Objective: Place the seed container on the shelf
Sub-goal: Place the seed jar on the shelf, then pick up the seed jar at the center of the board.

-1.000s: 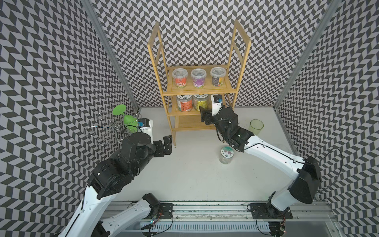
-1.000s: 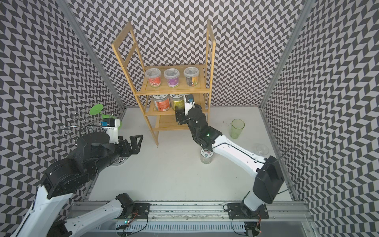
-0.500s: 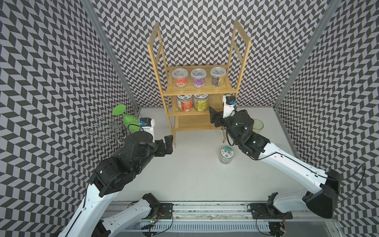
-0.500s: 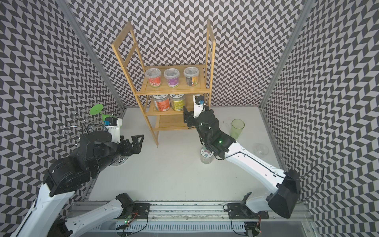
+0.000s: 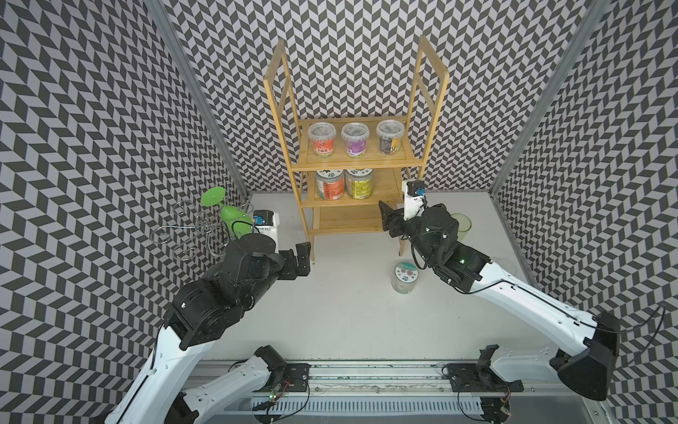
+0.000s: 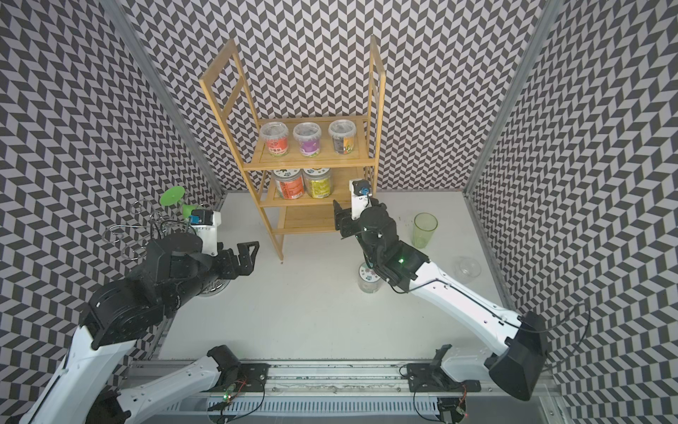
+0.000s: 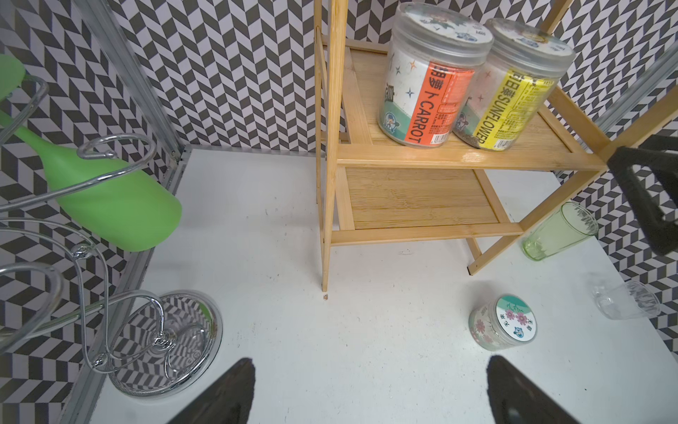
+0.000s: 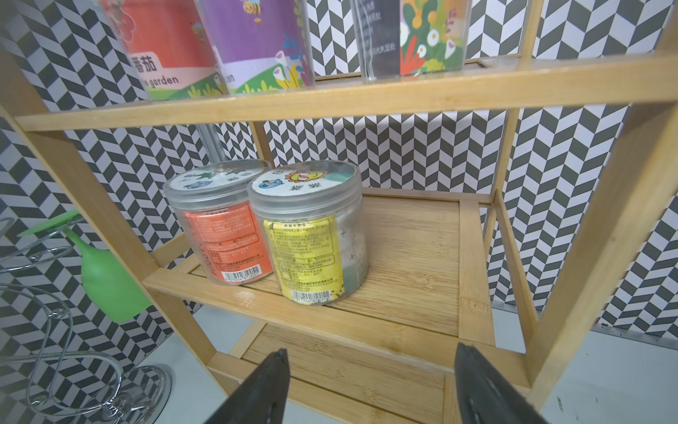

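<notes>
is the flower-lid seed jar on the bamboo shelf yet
No, the flower-lid seed jar stands on the white table, apart from the bamboo shelf.

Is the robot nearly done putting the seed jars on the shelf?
Not yet. Done: the carrot jar and sunflower jar stand on the middle board of the shelf. In hand: nothing; the right gripper is by the shelf, open and empty, and the left gripper is open too. Left: the flower-lid jar stands on the table and needs lifting onto the shelf.
</notes>
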You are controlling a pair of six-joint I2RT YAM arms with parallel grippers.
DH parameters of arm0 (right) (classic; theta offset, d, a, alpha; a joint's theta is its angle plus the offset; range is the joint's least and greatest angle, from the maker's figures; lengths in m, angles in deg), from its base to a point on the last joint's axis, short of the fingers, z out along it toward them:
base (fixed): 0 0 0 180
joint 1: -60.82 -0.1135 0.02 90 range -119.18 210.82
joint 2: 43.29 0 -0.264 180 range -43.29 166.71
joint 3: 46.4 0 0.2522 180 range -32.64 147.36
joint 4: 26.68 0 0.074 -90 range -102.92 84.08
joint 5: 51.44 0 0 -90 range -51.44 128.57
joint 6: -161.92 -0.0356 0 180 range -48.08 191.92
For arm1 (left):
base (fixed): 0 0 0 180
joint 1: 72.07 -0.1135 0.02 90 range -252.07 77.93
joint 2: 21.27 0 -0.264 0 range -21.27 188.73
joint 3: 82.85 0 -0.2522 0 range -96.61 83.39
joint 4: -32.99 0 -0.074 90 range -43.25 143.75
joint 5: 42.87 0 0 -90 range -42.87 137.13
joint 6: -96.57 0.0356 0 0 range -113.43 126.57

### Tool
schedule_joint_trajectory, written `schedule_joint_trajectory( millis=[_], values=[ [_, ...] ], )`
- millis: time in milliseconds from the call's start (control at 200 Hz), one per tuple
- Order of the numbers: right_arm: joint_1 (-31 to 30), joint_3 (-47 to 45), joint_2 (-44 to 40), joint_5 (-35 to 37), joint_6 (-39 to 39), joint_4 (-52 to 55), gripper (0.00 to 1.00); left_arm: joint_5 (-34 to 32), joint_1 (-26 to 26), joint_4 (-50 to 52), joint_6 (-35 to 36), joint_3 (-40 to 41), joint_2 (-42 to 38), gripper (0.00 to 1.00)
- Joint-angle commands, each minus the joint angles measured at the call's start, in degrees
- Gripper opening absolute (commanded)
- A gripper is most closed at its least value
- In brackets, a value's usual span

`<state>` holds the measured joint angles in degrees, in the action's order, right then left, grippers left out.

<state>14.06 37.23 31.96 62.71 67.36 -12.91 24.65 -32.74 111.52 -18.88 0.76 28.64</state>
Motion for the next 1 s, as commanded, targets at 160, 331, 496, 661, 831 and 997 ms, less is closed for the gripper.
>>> schedule_joint_trajectory(
  millis=[160, 331, 496, 661, 831, 997],
  values=[
    [-1.9, -4.2, -5.2, -0.3, -1.0, -0.5, 0.74, 2.0, -0.3, 1.5, 2.1, -1.6, 1.1, 0.95],
    [-6.2, -12.2, -12.0, 10.0, -3.4, -2.9, 0.72, 3.4, -0.3, 1.4, 2.7, -1.7, 1.6, 0.94],
    [-11.2, -16.6, -16.8, 21.0, -11.4, 1.9, 0.72, 6.7, -0.4, 1.2, 6.0, -1.8, 3.4, 0.92],
    [-12.1, -16.2, -18.9, 27.7, -26.0, 16.0, 0.73, 13.2, -0.2, 1.0, 8.1, -1.8, 6.3, 0.87],
    [-12.1, -13.1, -19.3, 32.9, -38.3, 30.4, 0.77, 19.1, 1.8, 0.2, 8.1, 0.3, 8.7, 0.83],
    [-12.0, -10.3, -19.5, 36.0, -47.1, 40.5, 0.8, 17.9, 10.7, -0.8, 4.9, 2.0, 12.4, 0.83]
  ],
)
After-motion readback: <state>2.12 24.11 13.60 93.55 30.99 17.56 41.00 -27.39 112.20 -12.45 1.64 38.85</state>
